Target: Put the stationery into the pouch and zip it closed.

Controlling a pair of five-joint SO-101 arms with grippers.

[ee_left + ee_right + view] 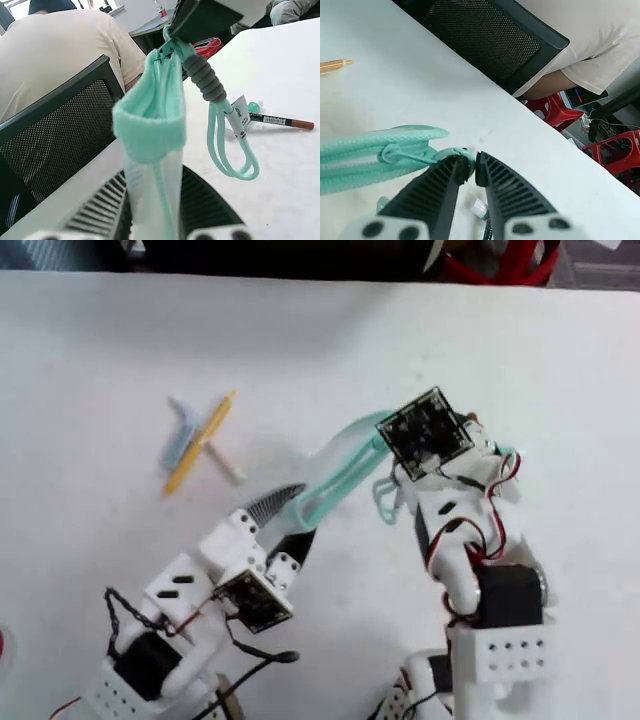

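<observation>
Two grippers of mine stretch the pouch (330,480) over the table (100,340), well away from its edges: left gripper (288,522) low, right gripper (388,435) higher. The stationery (200,443) lies apart. From the left wrist, my fingers (100,215) clamp the pouch body. From the right wrist, my fingers (440,190), nearly closed, pinch the zipper pull (457,154).

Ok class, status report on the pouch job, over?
Left claw shut on pouch. Right claw shut on its zip end. Yellow pen out on table, not in pouch.
</observation>
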